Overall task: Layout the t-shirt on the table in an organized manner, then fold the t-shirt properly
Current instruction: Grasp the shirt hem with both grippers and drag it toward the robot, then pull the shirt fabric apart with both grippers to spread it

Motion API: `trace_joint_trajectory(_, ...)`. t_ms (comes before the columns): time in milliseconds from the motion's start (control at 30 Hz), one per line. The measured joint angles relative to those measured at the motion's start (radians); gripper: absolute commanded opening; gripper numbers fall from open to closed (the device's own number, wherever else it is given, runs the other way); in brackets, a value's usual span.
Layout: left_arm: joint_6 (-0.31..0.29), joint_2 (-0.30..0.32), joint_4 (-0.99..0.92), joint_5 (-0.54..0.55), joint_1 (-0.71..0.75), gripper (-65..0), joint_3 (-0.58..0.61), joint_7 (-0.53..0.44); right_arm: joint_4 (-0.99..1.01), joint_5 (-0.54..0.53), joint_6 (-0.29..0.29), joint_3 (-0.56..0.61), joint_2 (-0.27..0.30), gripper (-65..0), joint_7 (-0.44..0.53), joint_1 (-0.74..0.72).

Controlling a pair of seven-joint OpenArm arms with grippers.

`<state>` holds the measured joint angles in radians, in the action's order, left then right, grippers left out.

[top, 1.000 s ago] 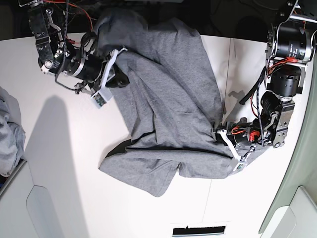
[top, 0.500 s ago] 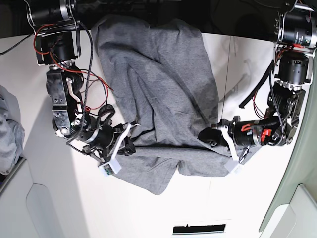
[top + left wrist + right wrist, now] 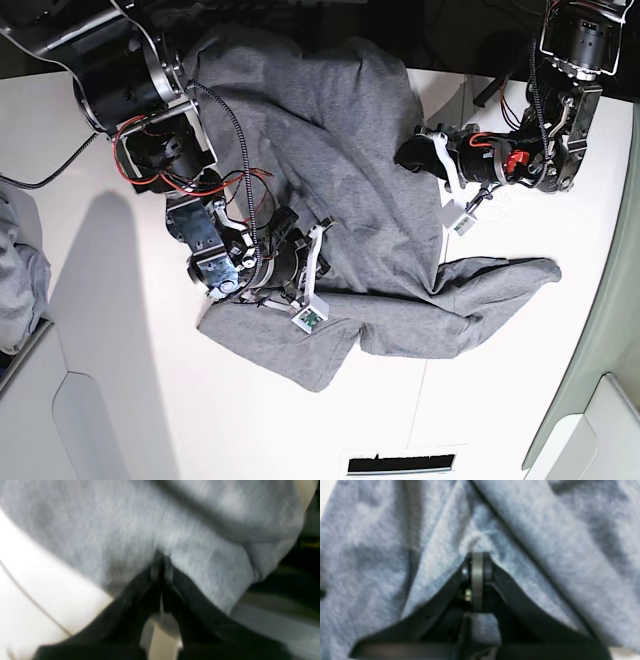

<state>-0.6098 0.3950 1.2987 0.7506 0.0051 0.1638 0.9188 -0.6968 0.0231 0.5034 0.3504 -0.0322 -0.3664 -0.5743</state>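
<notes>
The heather-grey t-shirt [image 3: 340, 150] lies crumpled across the white table [image 3: 120, 380], with one flap [image 3: 500, 280] spread out toward the right. My left gripper [image 3: 408, 155] is at the shirt's right edge; in the left wrist view it [image 3: 161, 562] is shut on a fold of the shirt [image 3: 125, 530]. My right gripper [image 3: 322, 250] is over the shirt's middle; in the right wrist view it [image 3: 477, 557] is shut, with the shirt [image 3: 545, 542] puckering at its tips. The neck label is hidden.
A lighter bluish-grey cloth pile [image 3: 20, 270] lies at the left edge. White bins stand at the lower left [image 3: 60, 420] and lower right [image 3: 600, 430]. A dark slot [image 3: 400, 465] is at the front edge. The table seam [image 3: 462, 110] runs behind the left arm.
My left gripper has moved from the shirt's lower right up to its upper right edge. My right gripper has moved from the far left onto the shirt's middle. A flap now lies out to the right.
</notes>
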Motion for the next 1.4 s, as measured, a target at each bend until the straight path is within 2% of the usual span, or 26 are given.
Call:
trace_joint_trajectory(67, 0.04, 0.001, 0.0, -0.06, -0.014, -63.1, 0.004, -0.06, -0.002, -0.003, -0.002, 0.007, 0.019, -65.0, 0.0, -0.002)
trace_joint_trajectory(200, 0.082, 0.002, -0.052, -0.137, -0.103, -63.1, 0.006, -0.064, -0.007, -0.087, 0.001, 0.007, 0.085, -65.0, -0.008, 0.001)
trace_joint_trajectory(367, 0.082, 0.01, -0.232, -0.13, -0.252, -63.1, 0.054, -0.081, -0.044, -0.178, -0.002, 0.003, 0.159, -65.0, -0.053, 0.023)
trace_joint_trajectory(500, 0.088, -0.006, -0.356, -0.206, -0.375, -63.1, 0.151, -0.149, -0.165, -0.226, -0.009, 0.003, 0.222, -65.0, -0.082, 0.101)
trace_joint_trajectory(667, 0.143, -0.039, -0.444, -0.254, -0.489, -63.1, 0.244, -0.176, -0.372, -0.298, -0.019, 0.001, 0.299, -65.0, -0.157, 0.239)
trace_joint_trajectory(800, 0.161, -0.06, -0.475, -0.294, -0.547, -63.0, 0.263, -0.167, -0.529, -0.288, -0.026, -0.005, 0.318, -65.0, -0.189, 0.356)
trace_joint_trajectory(933, 0.145, -0.067, -0.477, -0.284, -0.591, -63.0, 0.263, -0.14, -0.648, -0.307, -0.02, -0.05, 0.314, -65.0, -0.224, 0.441)
trace_joint_trajectory(1033, 0.036, -0.064, -0.475, -0.142, -0.628, -63.0, 0.263, -0.04, -0.705, -0.333, -0.029, -0.142, 0.309, -65.0, -0.238, 0.458)
trace_joint_trajectory(1200, -0.063, -0.027, -0.434, 0.132, -0.631, -63.0, 0.265, 0.06, -0.718, -0.373, -0.037, -0.294, 0.295, -65.0, -0.223, 0.399)
trace_joint_trajectory(1300, -0.08, 0.015, -0.388, 0.321, -0.607, -63.0, 0.262, 0.147, -0.68, -0.345, -0.039, -0.325, 0.295, -65.0, -0.223, 0.379)
trace_joint_trajectory(1400, -0.079, 0.014, -0.351, 0.358, -0.545, -63.0, 0.263, 0.175, -0.575, -0.291, -0.039, -0.325, 0.286, -65.0, -0.202, 0.33)
